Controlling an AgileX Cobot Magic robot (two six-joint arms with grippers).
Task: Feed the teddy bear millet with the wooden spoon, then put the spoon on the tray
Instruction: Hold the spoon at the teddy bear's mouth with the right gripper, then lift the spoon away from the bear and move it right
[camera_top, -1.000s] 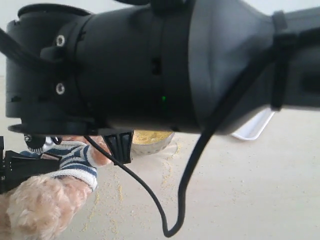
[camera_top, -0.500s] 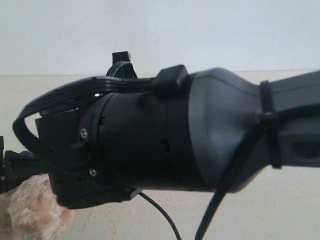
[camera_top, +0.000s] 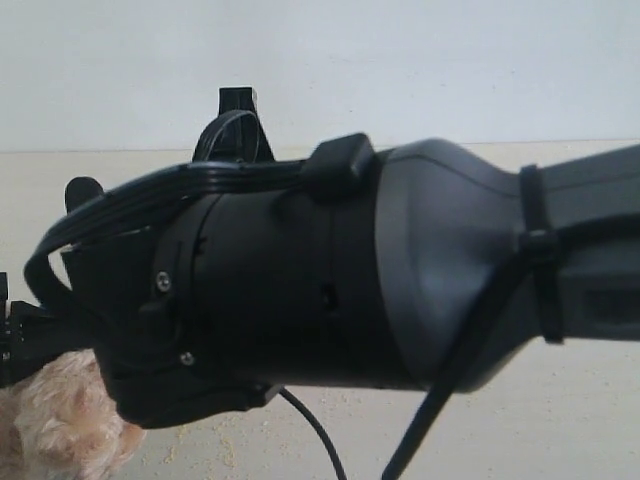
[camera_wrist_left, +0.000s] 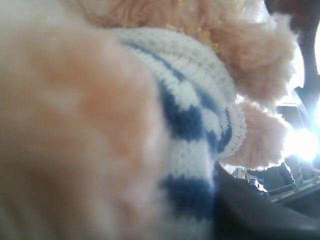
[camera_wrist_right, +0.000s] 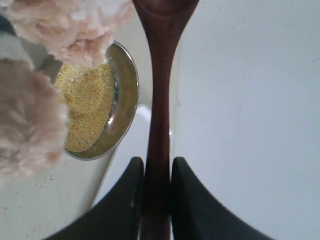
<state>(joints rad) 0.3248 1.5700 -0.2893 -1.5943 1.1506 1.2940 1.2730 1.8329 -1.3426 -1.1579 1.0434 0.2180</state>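
Right claw (camera_wrist_right: 158, 163) clamps the wooden spoon (camera_wrist_right: 160, 75) handle

Pressed close against the teddy bear (camera_wrist_left: 257, 55), mostly out of focus: blurred tan fur across the left half of the frame. From upper centre down to the bottom, a navy-and-white striped sleeve (camera_wrist_left: 200, 120). At right centre, a fluffy paw (camera_wrist_left: 260, 142) just past the cuff. At the top, yellow specks of millet (camera_wrist_left: 207, 34) in the fur. At lower right, a dark blurred shape (camera_wrist_left: 250, 220); glare at the right edge.

Teddy bear (camera_wrist_right: 30, 120) close by bowl (camera_wrist_right: 131, 92)
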